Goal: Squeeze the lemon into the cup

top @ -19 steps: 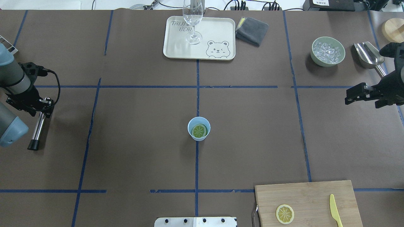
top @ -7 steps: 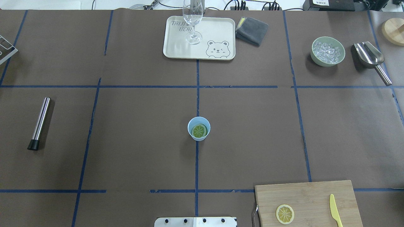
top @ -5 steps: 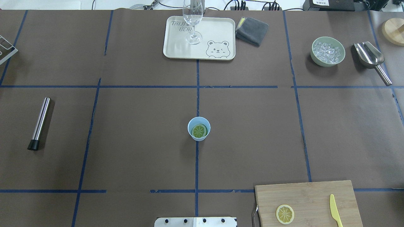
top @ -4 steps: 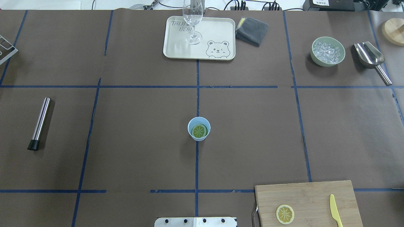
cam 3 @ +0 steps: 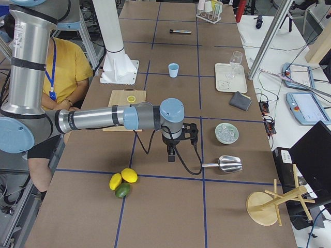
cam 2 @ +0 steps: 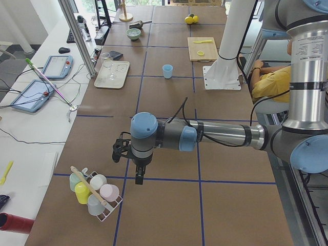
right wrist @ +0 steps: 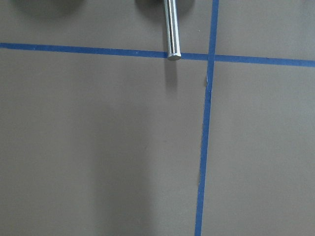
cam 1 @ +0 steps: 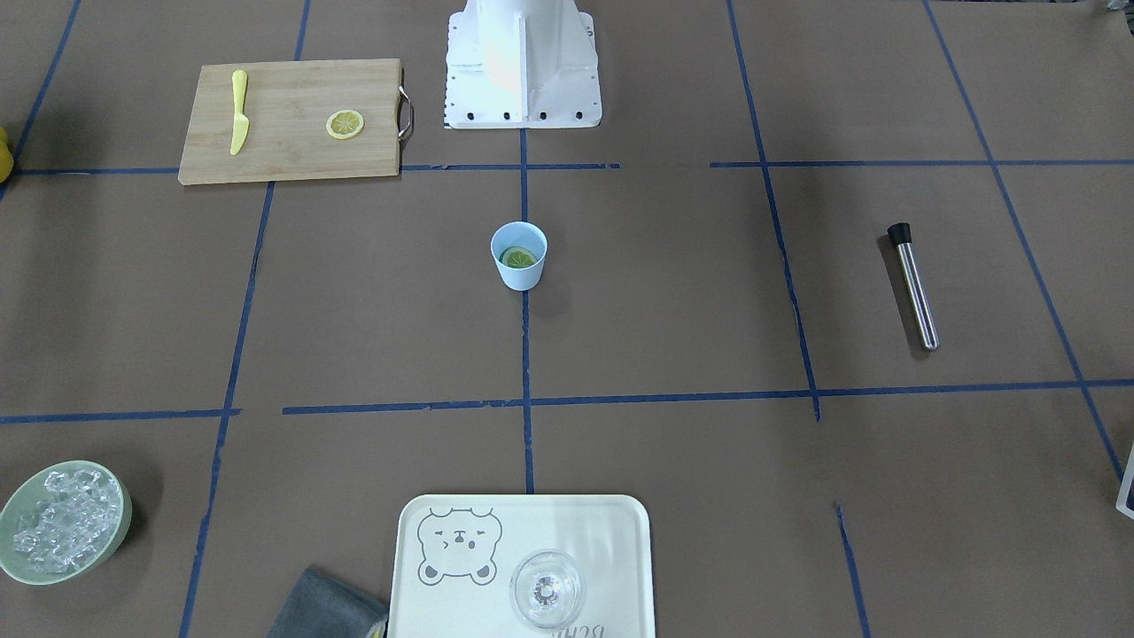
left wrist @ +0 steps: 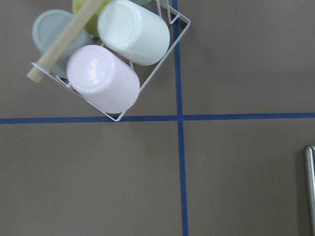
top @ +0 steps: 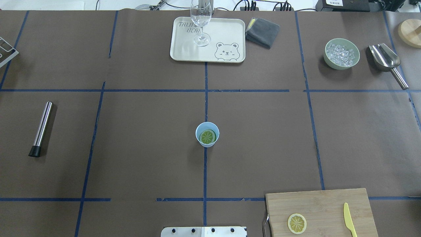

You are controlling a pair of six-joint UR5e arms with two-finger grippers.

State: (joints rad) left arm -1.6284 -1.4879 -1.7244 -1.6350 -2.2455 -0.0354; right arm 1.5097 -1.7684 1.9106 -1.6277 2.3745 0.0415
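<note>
The light-blue cup (top: 207, 126) stands upright at the table's middle, on a blue tape line, and also shows in the front view (cam 1: 518, 275). One lemon slice (top: 208, 137) lies inside it, looking greenish there. A second, alike slice (top: 296, 223) lies on the wooden cutting board (top: 329, 204). Neither gripper shows in the overhead or front view. My left gripper (cam 2: 138, 177) hangs far off at the table's left end near a cup rack. My right gripper (cam 3: 170, 155) hangs at the right end near the scoop. I cannot tell whether either is open or shut.
A yellow knife (top: 349, 219) lies on the board. A tray (top: 230, 33) with a clear glass (top: 201, 23), a grey cloth (top: 263, 32), a bowl of ice (top: 341, 53) and a metal scoop (top: 384, 59) line the far side. A metal rod (top: 41, 128) lies at left. A cup rack (cam 2: 95, 192) stands at the left end.
Both arms, at the overhead view's left and right edges 2.6 s ago, have drawn out of that view. Over the last second nothing on the table has moved.
</note>
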